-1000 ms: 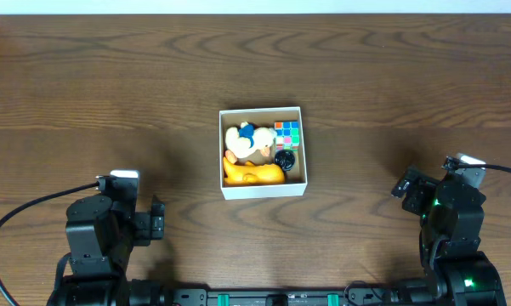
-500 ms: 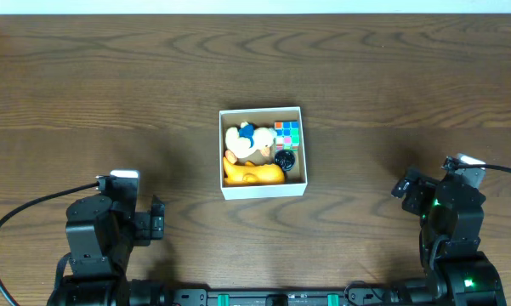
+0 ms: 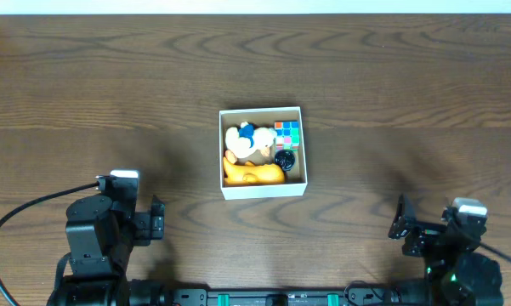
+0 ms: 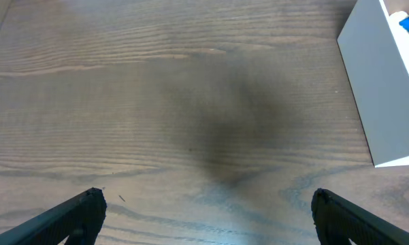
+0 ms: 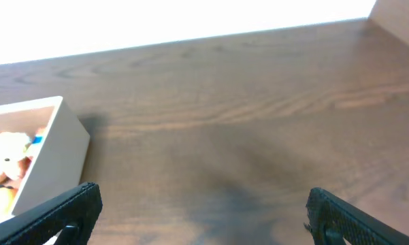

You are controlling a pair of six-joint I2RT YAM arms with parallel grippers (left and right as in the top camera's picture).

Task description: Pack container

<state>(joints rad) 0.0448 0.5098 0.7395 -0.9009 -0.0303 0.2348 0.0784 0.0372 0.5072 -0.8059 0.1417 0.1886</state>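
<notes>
step: packing looks done, colourful toys [image 3: 253,151] in square white-walled cardboard box [image 3: 264,190] | left gripper [image 4: 205,207], right gripper [image 5: 201,203]: spread, empty | next: rest

- Left arm [image 3: 93,242]: black, boxy housing; white block [image 3: 124,175] beside its gripper; black cable [image 3: 25,212] trailing off its outer side.
- Right arm [image 3: 455,259]: black, small green light [image 3: 449,277].
- Left fingers [image 4: 75,214]: matte black, tapered.

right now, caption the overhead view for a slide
Container holding toys on the table; left gripper and right gripper open, well clear.
</notes>
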